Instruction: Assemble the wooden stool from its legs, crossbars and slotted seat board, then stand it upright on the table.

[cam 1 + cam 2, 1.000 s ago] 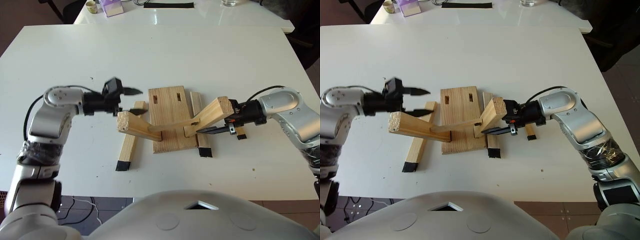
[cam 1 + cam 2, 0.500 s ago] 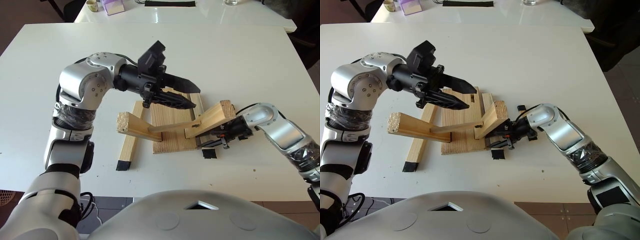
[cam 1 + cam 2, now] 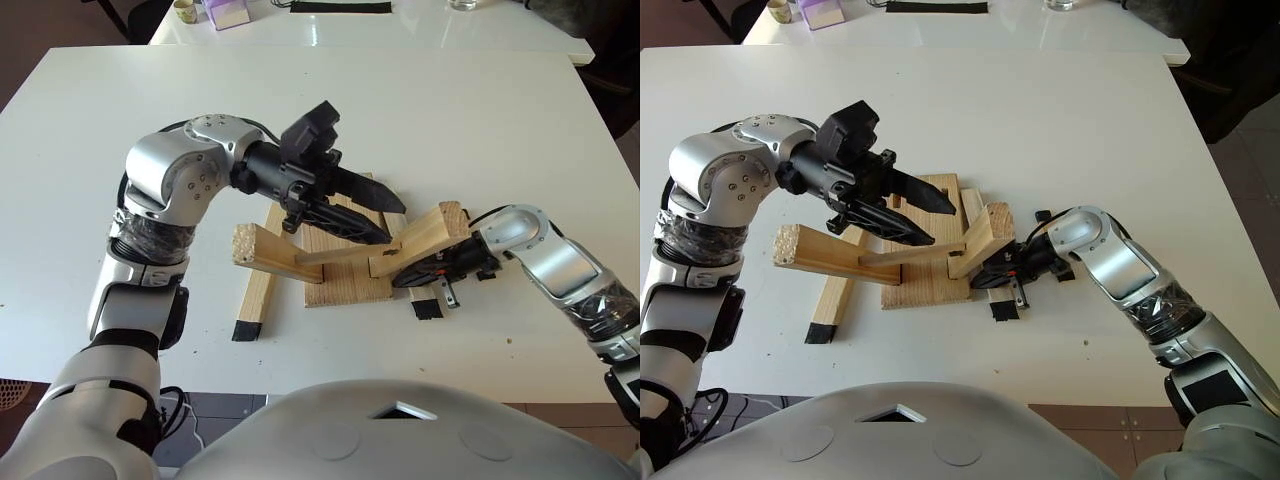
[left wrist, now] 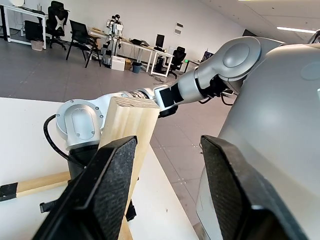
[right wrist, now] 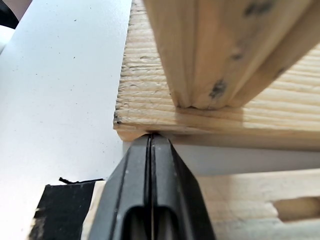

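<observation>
Hovering over the seat board (image 3: 345, 283), your left fingers (image 4: 107, 190) are spread wide and hold nothing. They point across the board toward the raised leg (image 3: 428, 233) on your right side, and you cannot tell whether the lower one touches the wood there. The board lies flat on the white counter (image 3: 450, 120), near its middle. Across it rests a half-built frame: the raised leg and a second leg (image 3: 263, 252) on your left are joined by a crossbar (image 3: 340, 254). The whole frame stands upright, and the second leg's thick end sticks out beyond the board's left edge. Your right fingers (image 5: 172, 195) are pressed fully together and grip nothing. They sit low by the board's near right corner, their tips meeting the board's lower edge right under the raised leg. The left loose leg (image 3: 255, 300), black-tipped, lies flat on the counter just beside the board's left edge, partly under the frame. The right loose leg (image 3: 426, 309) lies along the board's right edge, its black end close to your right fingers.
</observation>
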